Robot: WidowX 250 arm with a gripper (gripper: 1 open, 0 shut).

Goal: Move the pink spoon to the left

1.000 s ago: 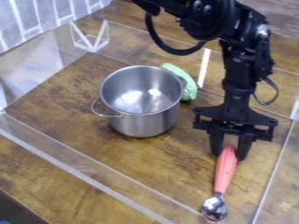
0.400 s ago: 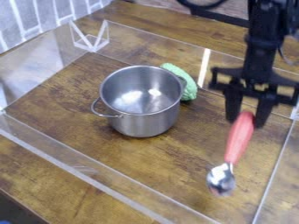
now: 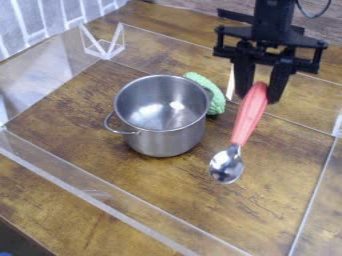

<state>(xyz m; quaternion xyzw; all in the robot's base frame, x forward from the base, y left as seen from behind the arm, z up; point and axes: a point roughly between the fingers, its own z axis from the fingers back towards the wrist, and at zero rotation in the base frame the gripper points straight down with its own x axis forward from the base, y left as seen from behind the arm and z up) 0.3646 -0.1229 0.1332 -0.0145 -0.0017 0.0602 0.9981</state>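
Lifted off the bench point(image 3: 80, 200) since a second ago, the pink spoon point(image 3: 241, 130) now hangs bowl-down, pinched by its handle top in the fingers point(image 3: 249, 80), right of the pot point(image 3: 160, 115); swinging leftward, the dangling bowl could clip the pot's rim or slip free.

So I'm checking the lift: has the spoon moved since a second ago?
Yes. The spoon, held in the gripper, has gone up and left; its bowl now hangs close beside the pot.
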